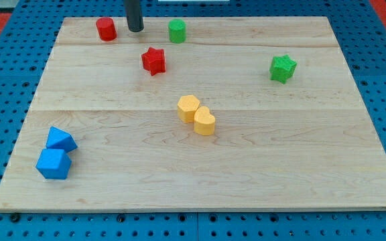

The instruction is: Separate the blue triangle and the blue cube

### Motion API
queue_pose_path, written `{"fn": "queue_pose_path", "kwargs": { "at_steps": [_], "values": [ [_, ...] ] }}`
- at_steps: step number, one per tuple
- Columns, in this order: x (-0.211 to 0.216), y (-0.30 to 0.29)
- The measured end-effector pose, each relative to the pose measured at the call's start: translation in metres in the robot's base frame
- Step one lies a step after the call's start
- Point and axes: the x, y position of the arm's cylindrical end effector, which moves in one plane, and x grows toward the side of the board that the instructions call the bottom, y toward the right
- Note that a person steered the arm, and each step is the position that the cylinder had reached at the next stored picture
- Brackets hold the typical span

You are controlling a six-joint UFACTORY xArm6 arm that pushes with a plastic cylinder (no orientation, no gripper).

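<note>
The rod's tip [135, 29] stands at the far edge of the bench [260, 167], between the red cylinder [106, 29] and the green cylinder [176, 31]; it has no fingers. The blue triangle [60, 140] and blue cube [53, 164] sit touching at the near left corner, well apart from the tip. The approach seems barely begun: next, the tip must cross the bench, passing left of the red star [153, 60], and wedge between the pair.

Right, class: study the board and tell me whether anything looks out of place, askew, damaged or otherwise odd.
Nothing stands out. The blue triangle and blue cube sit touching near the view's bottom left, both intact. My tip rests far off at the view's top, between the red cylinder and green cylinder.
</note>
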Motion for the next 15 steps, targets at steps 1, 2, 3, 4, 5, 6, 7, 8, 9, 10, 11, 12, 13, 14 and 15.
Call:
{"fn": "queue_pose_path", "kwargs": {
  "at_steps": [1, 2, 3, 4, 5, 6, 7, 8, 9, 10, 11, 12, 13, 14, 15],
  "values": [
    [0.000, -0.021],
    [0.000, -0.049],
    [0.001, -0.057],
    [0.003, -0.049],
    [0.003, -0.049],
    [0.003, -0.049],
    [0.016, -0.032],
    [0.027, 0.008],
    [0.031, 0.032],
    [0.037, -0.021],
    [0.059, -0.087],
    [0.082, -0.106],
    [0.100, -0.124],
    [0.102, -0.132],
    [0.106, -0.134]
  ]
}}
